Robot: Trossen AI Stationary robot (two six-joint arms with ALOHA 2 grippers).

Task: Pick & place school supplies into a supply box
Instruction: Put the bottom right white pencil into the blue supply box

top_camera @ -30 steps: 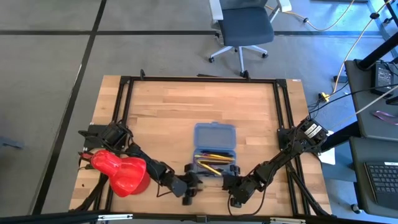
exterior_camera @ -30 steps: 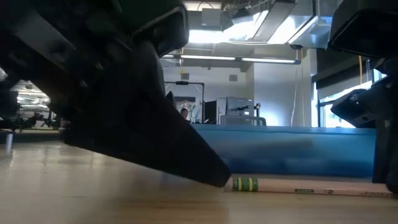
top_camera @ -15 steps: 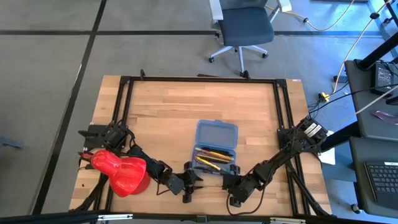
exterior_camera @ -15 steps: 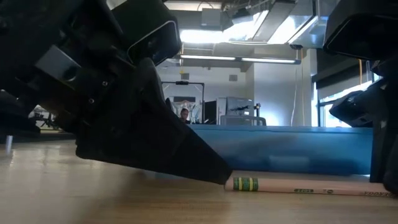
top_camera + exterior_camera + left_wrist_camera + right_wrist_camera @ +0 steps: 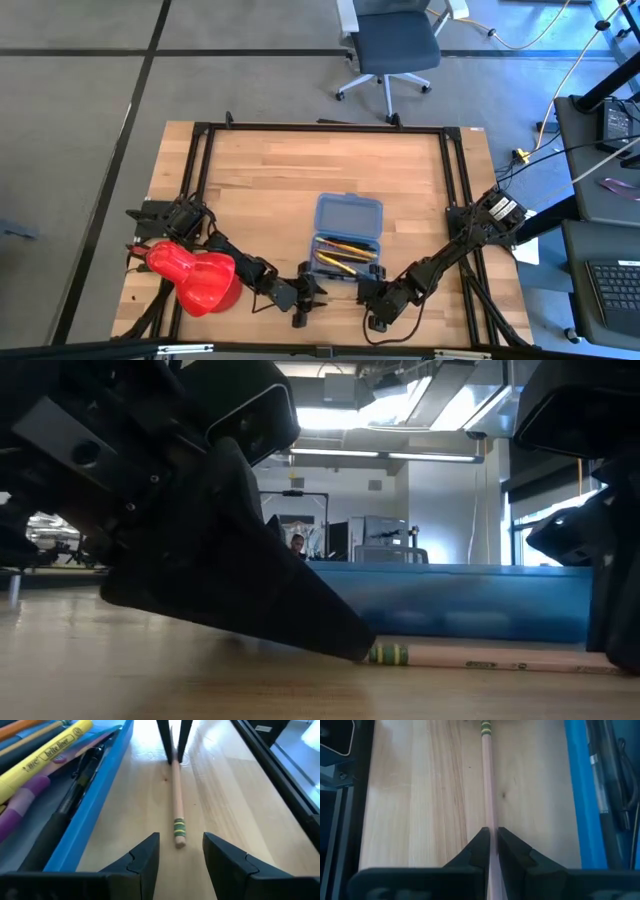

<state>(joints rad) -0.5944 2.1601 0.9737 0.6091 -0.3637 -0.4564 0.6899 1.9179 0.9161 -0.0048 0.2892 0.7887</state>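
A plain wood pencil [image 5: 177, 795] with a green-banded eraser end [image 5: 390, 654] lies on the table along the near side of the open blue supply box [image 5: 347, 235]. The box holds a yellow highlighter [image 5: 47, 752] and other pens. My left gripper [image 5: 179, 847] is open, with a finger on either side of the pencil's eraser end; whether one touches it, I cannot tell. My right gripper [image 5: 490, 845] is shut on the pencil's other end. In the high view, the left gripper [image 5: 305, 290] and right gripper [image 5: 372, 291] face each other. My right gripper pinches the pencil's plain shaft [image 5: 489, 822], at the end away from the eraser, between its two fingers [image 5: 166, 742]. The fingers come from the table's right, slanting down, and lie along the pencil. The pencil lies flat on the wood, its eraser end [image 5: 485, 727] pointing toward my left gripper.
A big glossy red object [image 5: 195, 277] covers part of my left arm near the table's left edge. A black frame rail [image 5: 280, 765] runs along the near edge, close to the pencil. An office chair [image 5: 392, 45] stands beyond the far edge.
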